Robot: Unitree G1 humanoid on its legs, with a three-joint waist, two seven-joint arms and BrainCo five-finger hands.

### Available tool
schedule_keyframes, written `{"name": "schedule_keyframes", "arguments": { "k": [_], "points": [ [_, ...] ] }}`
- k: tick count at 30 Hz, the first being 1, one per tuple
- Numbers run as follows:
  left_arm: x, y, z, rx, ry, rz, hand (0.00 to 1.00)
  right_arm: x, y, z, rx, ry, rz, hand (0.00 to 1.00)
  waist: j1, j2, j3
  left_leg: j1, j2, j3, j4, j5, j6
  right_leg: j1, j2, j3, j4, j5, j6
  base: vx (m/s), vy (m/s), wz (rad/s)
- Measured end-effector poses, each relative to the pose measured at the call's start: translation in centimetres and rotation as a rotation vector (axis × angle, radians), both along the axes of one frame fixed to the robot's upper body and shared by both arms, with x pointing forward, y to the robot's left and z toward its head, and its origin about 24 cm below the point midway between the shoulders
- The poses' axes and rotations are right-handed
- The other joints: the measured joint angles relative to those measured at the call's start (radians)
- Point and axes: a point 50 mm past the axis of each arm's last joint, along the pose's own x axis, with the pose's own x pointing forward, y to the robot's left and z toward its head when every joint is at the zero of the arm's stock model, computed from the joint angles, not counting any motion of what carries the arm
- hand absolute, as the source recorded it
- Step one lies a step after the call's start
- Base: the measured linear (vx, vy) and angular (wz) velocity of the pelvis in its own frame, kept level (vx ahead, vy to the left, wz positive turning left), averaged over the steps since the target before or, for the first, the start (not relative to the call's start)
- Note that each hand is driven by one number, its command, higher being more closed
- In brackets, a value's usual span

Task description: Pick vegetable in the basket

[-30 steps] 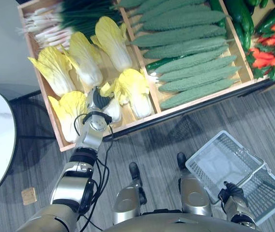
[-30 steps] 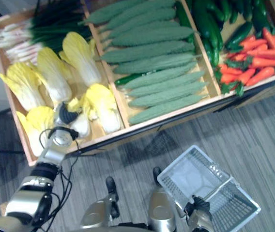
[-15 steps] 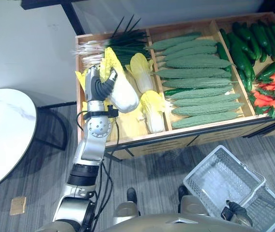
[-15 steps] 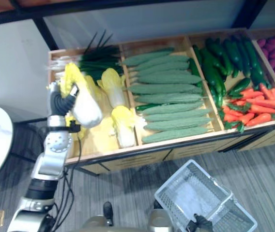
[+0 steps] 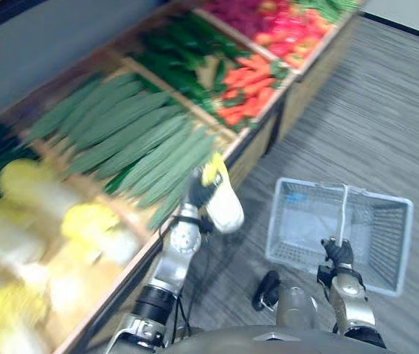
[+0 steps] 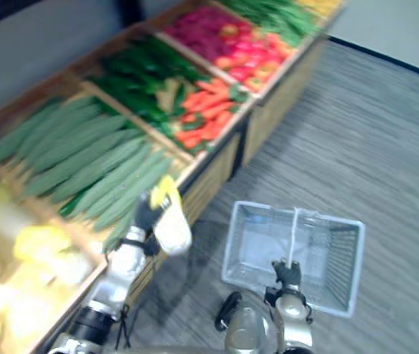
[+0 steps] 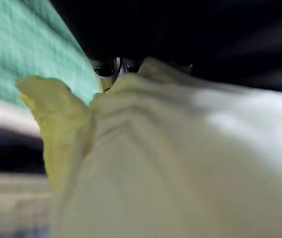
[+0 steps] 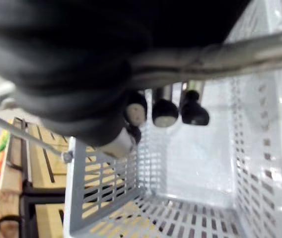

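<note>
The left hand [image 5: 197,190] is closed around a pale cabbage [image 5: 224,208] with a yellow leafy top; in the left wrist view the cabbage lies very close against the palm. The hand holds it up in the air, just beside the front edge of the wooden stand [image 6: 276,118] and over the grey floor [image 5: 386,110]; it is to the left of the basket [image 5: 279,225] and apart from it, so the cabbage is not in the basket.

The right hand [image 5: 338,254] is low in front of the robot; in the right wrist view its dark-tipped fingers [image 8: 166,113] are curled around the metal handle [image 8: 230,54] of the basket, so it is grasping the handle. The basket is a light grey plastic one with perforated walls; it hangs under this hand, above the floor, near the stand.

On the stand, the compartments go in a row; more yellow cabbages [image 5: 40,214] are at the left, then long green gourds [image 5: 128,140], then dark green vegetables, then orange carrots [image 5: 250,85].
</note>
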Motion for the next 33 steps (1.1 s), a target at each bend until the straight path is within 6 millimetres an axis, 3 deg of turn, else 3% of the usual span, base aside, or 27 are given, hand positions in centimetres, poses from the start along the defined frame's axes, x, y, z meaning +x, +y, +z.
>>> {"name": "schedule_keyframes", "arguments": {
  "k": [1,3,5,7,8,9,10,11,12,13,14,15,16,17,19,20,23,24,25,27,28,29,30,31,33],
  "points": [
    [-0.2,-0.5,-0.5,-0.002,0.027,-0.02,1.0,-0.1,0.7,0.3,0.002,-0.012,0.047,1.0,0.004,0.003,0.001,-0.066,-0.022,-0.144,0.097,-0.068,0.003,0.012,0.031,0.059,-0.019,-0.003,-0.005,0.28,-0.066,-1.84],
    [-0.9,-1.6,-1.6,0.004,0.078,-0.062,1.0,0.5,3.2,1.1,0.037,-0.05,0.203,1.0,0.027,-0.001,0.007,-0.237,-0.191,-0.454,0.18,-0.207,-0.027,0.022,0.097,0.242,-0.044,-0.016,-0.037,0.35,0.021,-2.61],
    [-1.4,-2.0,-2.5,0.021,0.118,-0.087,1.0,0.6,5.5,1.6,0.109,-0.071,0.32,1.0,0.052,-0.004,0.03,-0.338,-0.269,-0.572,0.143,-0.279,-0.03,0.071,0.134,0.373,-0.066,-0.018,-0.036,0.33,0.102,-2.19],
    [-1.5,-2.3,-2.7,0.024,0.131,-0.099,1.0,0.8,6.7,2.5,0.156,-0.106,0.395,1.0,0.066,-0.006,0.045,-0.437,-0.335,-0.678,0.044,-0.293,-0.042,0.108,0.141,0.47,-0.094,-0.025,-0.026,0.34,0.178,-1.4],
    [-1.4,-2.4,-2.7,0.024,0.128,-0.101,1.0,0.9,7.0,2.8,0.168,-0.121,0.413,1.0,0.07,-0.009,0.054,-0.462,-0.359,-0.711,-0.009,-0.289,-0.05,0.119,0.139,0.496,-0.102,-0.027,-0.022,0.34,0.239,-1.34],
    [-1.2,-2.6,-2.5,0.028,0.121,-0.107,1.0,0.9,7.4,3.3,0.215,-0.142,0.445,1.0,0.078,-0.011,0.057,-0.502,-0.402,-0.76,-0.172,-0.255,-0.095,0.123,0.13,0.544,-0.107,-0.039,0.001,0.28,0.222,-1.02],
    [-1.0,-2.8,-2.4,0.04,0.111,-0.118,1.0,0.9,7.5,3.7,0.25,-0.156,0.463,1.0,0.087,0.004,0.059,-0.508,-0.415,-0.769,-0.302,-0.211,-0.111,0.131,0.13,0.568,-0.106,-0.051,0.021,0.5,0.384,-1.32],
    [-0.7,-3.3,-2.3,0.061,0.107,-0.139,1.0,0.8,7.9,4.2,0.309,-0.173,0.501,1.0,0.107,0.012,0.066,-0.477,-0.413,-0.763,-0.411,-0.046,-0.11,0.153,0.135,0.614,-0.098,-0.081,0.047,0.47,0.33,-1.01],
    [-0.5,-3.0,-2.6,0.102,0.113,-0.161,1.0,0.6,8.5,4.5,0.404,-0.184,0.509,1.0,0.118,-0.023,0.053,-0.452,-0.443,-0.714,-0.431,-0.059,-0.101,0.165,0.096,0.639,-0.105,-0.088,0.074,0.49,0.311,-0.72],
    [-0.2,-3.1,-2.3,0.116,0.101,-0.174,1.0,0.5,8.6,5.0,0.442,-0.207,0.502,1.0,0.118,-0.029,0.049,-0.453,-0.456,-0.709,-0.417,-0.073,-0.078,0.171,0.082,0.634,-0.112,-0.083,0.092,0.4,0.182,-0.34],
    [0.4,-3.0,-1.9,0.135,0.082,-0.183,0.0,0.4,8.4,5.4,0.512,-0.222,0.505,1.0,0.125,-0.04,0.049,-0.445,-0.47,-0.685,-0.388,-0.106,-0.035,0.176,0.059,0.637,-0.091,-0.082,0.106,0.39,0.18,-0.2],
    [0.5,-2.8,-1.8,0.148,0.08,-0.187,0.0,0.4,8.4,5.4,0.556,-0.218,0.51,1.0,0.125,-0.045,0.05,-0.424,-0.476,-0.667,-0.389,-0.116,-0.024,0.175,0.048,0.637,-0.057,-0.085,0.115,0.56,0.264,-0.31],
    [0.5,-2.6,-1.8,0.168,0.075,-0.199,0.0,0.3,8.9,5.6,0.62,-0.219,0.538,1.0,0.125,-0.065,0.049,-0.365,-0.501,-0.633,-0.418,-0.123,-0.012,0.141,0.029,0.634,0.084,-0.103,0.217,0.5,0.238,-0.24],
    [0.5,-2.9,-1.8,0.181,0.07,-0.219,0.0,-0.1,9.5,5.6,0.665,-0.208,0.59,1.0,0.123,-0.072,0.048,-0.309,-0.517,-0.618,-0.446,-0.137,0.006,0.071,0.016,0.631,0.286,-0.084,0.358,0.48,0.207,-0.16],
    [0.5,-3.5,-1.6,0.197,0.057,-0.257,0.0,-0.6,10.3,5.6,0.726,-0.187,0.655,1.0,0.115,-0.078,0.05,-0.217,-0.524,-0.62,-0.498,-0.161,0.022,-0.041,0.018,0.612,0.569,-0.024,0.354,0.39,0.075,0.03],
    [0.4,-3.9,-1.6,0.204,0.051,-0.278,0.0,-1.0,10.9,5.6,0.766,-0.172,0.687,1.0,0.111,-0.081,0.051,-0.163,-0.525,-0.636,-0.53,-0.164,0.022,-0.088,0.008,0.569,0.67,-0.049,0.305,0.39,0.009,0.16],
    [0.8,-4.3,-1.1,0.239,0.013,-0.301,0.0,-1.7,11.5,5.6,0.865,-0.131,0.761,1.0,0.097,-0.079,0.052,-0.087,-0.493,-0.692,-0.578,-0.168,0.016,-0.179,-0.062,0.429,0.633,-0.111,0.189,0.41,-0.119,0.42],
    [1.0,-4.2,-1.0,0.249,0.006,-0.3,0.0,-1.7,11.5,5.7,0.891,-0.122,0.775,1.0,0.096,-0.072,0.057,-0.081,-0.478,-0.705,-0.578,-0.172,0.008,-0.195,-0.068,0.416,0.581,-0.117,0.179,0.45,-0.269,0.47],
    [1.5,-4.1,-0.7,0.261,-0.004,-0.292,0.0,-1.6,11.6,5.8,0.921,-0.106,0.797,1.0,0.096,-0.059,0.063,-0.077,-0.444,-0.732,-0.576,-0.179,-0.004,-0.222,-0.07,0.416,0.454,-0.114,0.178,0.38,-0.313,0.57],
    [2.6,-4.0,-0.1,0.273,-0.036,-0.267,0.0,-1.4,11.5,5.9,0.945,-0.098,0.795,1.0,0.094,-0.043,0.072,-0.087,-0.398,-0.783,-0.561,-0.193,-0.027,-0.234,-0.069,0.5,0.184,-0.041,0.202,0.38,-0.355,0.73],
    [3.0,-3.9,0.2,0.281,-0.051,-0.254,0.0,-1.3,11.4,5.9,0.951,-0.094,0.788,1.0,0.093,-0.048,0.07,-0.105,-0.387,-0.811,-0.538,-0.206,-0.05,-0.226,-0.077,0.601,0.032,0.029,0.215,0.34,-0.39,1.04],
    [3.5,-3.7,0.6,0.293,-0.078,-0.237,0.0,-1.4,11.0,5.8,0.963,-0.095,0.758,1.0,0.089,-0.062,0.064,-0.113,-0.379,-0.849,-0.511,-0.235,-0.102,-0.187,-0.107,0.721,-0.138,0.121,0.242,0.47,-0.558,1.46],
    [3.6,-3.0,0.7,0.301,-0.086,-0.218,0.0,-1.3,10.6,5.6,0.969,-0.103,0.706,1.0,0.088,-0.061,0.066,-0.095,-0.355,-0.886,-0.501,-0.272,-0.163,-0.146,-0.124,0.754,-0.167,0.224,0.355,0.47,-0.578,1.22],
    [3.6,-3.1,0.7,0.282,-0.081,-0.197,0.0,-1.0,10.0,5.3,0.936,-0.091,0.69,1.0,0.09,-0.01,0.077,-0.09,-0.307,-0.895,-0.499,-0.27,-0.172,-0.148,-0.078,0.716,-0.106,0.185,0.307,0.4,-0.545,1.07],
    [3.3,-1.6,0.5,0.219,-0.066,-0.1,0.0,0.5,7.8,4.9,0.837,-0.119,0.56,1.0,0.092,0.014,0.069,-0.116,-0.27,-0.922,-0.499,-0.161,-0.202,-0.166,-0.059,0.628,0.083,0.051,0.257,0.33,-0.565,1.06]
  ]
}}
